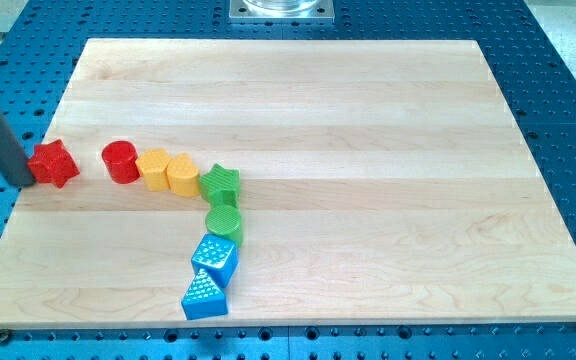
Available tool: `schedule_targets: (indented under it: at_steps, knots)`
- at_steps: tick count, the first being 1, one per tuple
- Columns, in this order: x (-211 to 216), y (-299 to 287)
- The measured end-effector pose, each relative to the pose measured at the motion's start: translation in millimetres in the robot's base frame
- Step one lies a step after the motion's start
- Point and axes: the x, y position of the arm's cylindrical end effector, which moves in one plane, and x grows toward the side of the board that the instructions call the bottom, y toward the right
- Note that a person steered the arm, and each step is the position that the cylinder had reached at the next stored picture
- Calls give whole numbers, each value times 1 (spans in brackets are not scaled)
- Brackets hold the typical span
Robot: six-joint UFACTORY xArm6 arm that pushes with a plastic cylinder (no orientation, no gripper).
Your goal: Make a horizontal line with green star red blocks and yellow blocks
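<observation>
My tip [23, 183] rests at the board's left edge, touching the left side of the red star [54, 164]. To its right, after a gap, stands the red cylinder [121, 161]. Touching it in a row are the yellow block [153, 170], a second yellow block [182, 175] and the green star [220, 183]. This row slopes slightly down to the view's right. The rod rises from the tip to the view's upper left corner.
A green cylinder [223, 220] lies just below the green star. Below it are a blue cube [215, 259] and a blue triangular block [204, 297]. The wooden board [368, 150] lies on a blue perforated table.
</observation>
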Motion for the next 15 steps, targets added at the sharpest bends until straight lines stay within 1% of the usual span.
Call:
schedule_targets:
  at_steps: [1, 3, 4, 5, 6, 7, 8, 9, 10, 11, 12, 14, 15]
  knots:
    - [40, 0]
    - [36, 99]
    - [10, 139]
    - [8, 174]
    - [29, 171]
    - [24, 214]
    - [14, 237]
    - [19, 241]
    - [18, 263]
    - [30, 236]
    - [23, 235]
    - [21, 208]
    - [5, 215]
